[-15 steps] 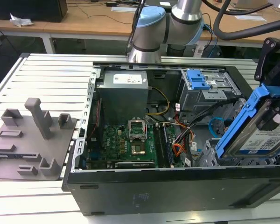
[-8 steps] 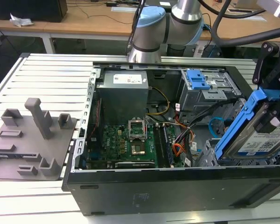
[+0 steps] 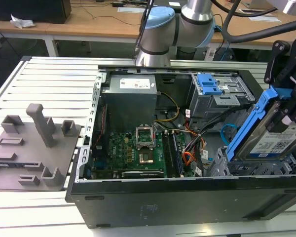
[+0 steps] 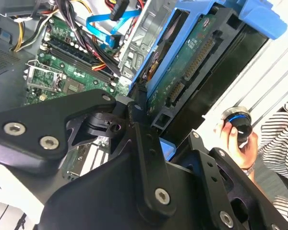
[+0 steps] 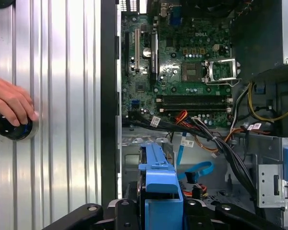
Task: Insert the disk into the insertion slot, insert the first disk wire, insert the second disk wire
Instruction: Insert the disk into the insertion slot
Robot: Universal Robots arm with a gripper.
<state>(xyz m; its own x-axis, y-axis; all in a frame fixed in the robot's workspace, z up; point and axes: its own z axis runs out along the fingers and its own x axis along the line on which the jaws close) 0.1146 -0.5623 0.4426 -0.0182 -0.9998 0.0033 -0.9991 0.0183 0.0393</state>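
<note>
A ribbed metal counter point(image 3: 49, 84) carries an open computer case point(image 3: 163, 202). The disk point(image 3: 274, 138) hangs tilted at the exterior view's right, just above the slot point(image 3: 219, 165) and not yet inside it. The fingers point(image 5: 126, 213) pinch its blue carrier from both sides. I judge the first step is in hand; entering the slot calls for the disk to be levelled and lined up with the bay. The blue wire point(image 5: 198, 169) lies loose in the case.

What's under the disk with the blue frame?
The grey insertion slot sits below the tilted disk, and in the first wrist view a light-blue wire lies lower down beside it. The bay's inside is covered by the disk.
</note>
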